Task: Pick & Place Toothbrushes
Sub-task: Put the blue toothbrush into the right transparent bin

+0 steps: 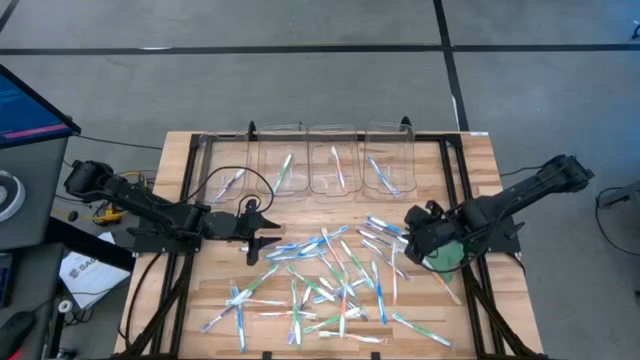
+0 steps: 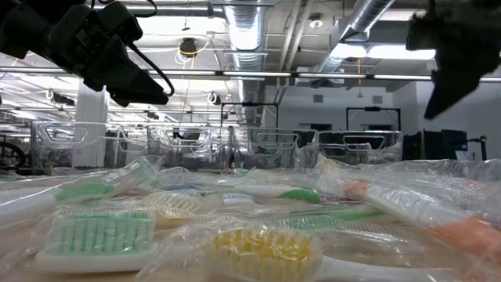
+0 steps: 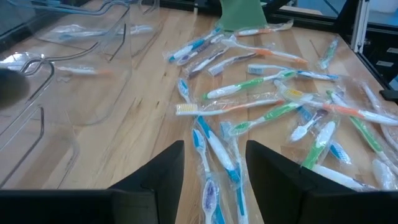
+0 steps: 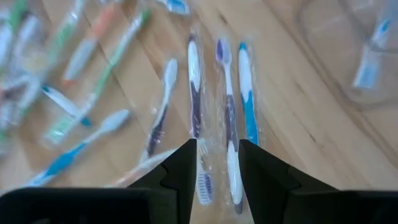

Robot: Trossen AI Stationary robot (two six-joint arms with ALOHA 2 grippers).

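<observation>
The toothbrushes (image 1: pixel 335 280), each in a clear wrapper, lie scattered across the middle and near part of the wooden table (image 1: pixel 470 160), and a few more sit inside the 4 clear bins (image 1: pixel 310 158) along its far edge. The left gripper (image 1: pixel 262 237) hovers at the pile's left edge, fingers spread and holding nothing. The right gripper (image 1: pixel 412 232) hangs above the pile's right side, jaws parted over purple and blue brushes (image 4: pixel 225 118), gripping nothing.
</observation>
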